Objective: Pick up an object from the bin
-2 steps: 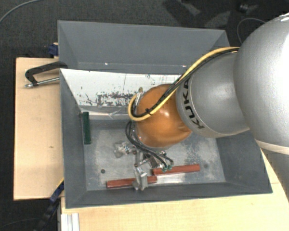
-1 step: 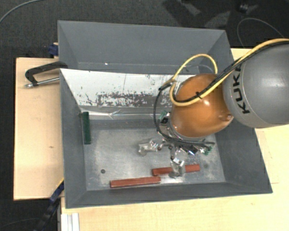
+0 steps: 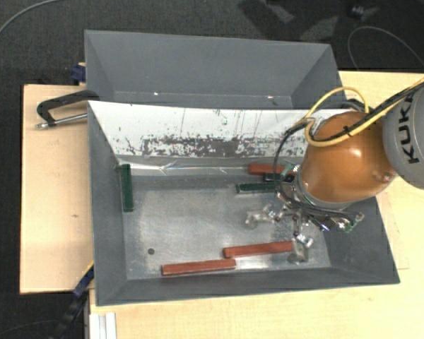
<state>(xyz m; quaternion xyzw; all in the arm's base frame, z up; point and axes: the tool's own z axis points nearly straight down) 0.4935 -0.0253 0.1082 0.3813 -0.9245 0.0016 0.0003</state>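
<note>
Just in front of gripper [image 3: 288,224], toward bin's [image 3: 106,224] near wall: long red-brown bar [image 3: 258,249], flat, narrow, straight-edged, lying flat on bin floor, slightly slanted. Its right end lies at gripper's lower metal parts; contact cannot be told. At its left end, second red-brown bar [image 3: 198,267], ends meeting. Behind gripper, by back wall: dark green bar [image 3: 258,186] and short red bar [image 3: 265,168]. Upright-lying green strip [image 3: 127,187] well apart, at left wall. Gripper sits under orange wrist cover [image 3: 339,164]; clenched or released cannot be told.
</note>
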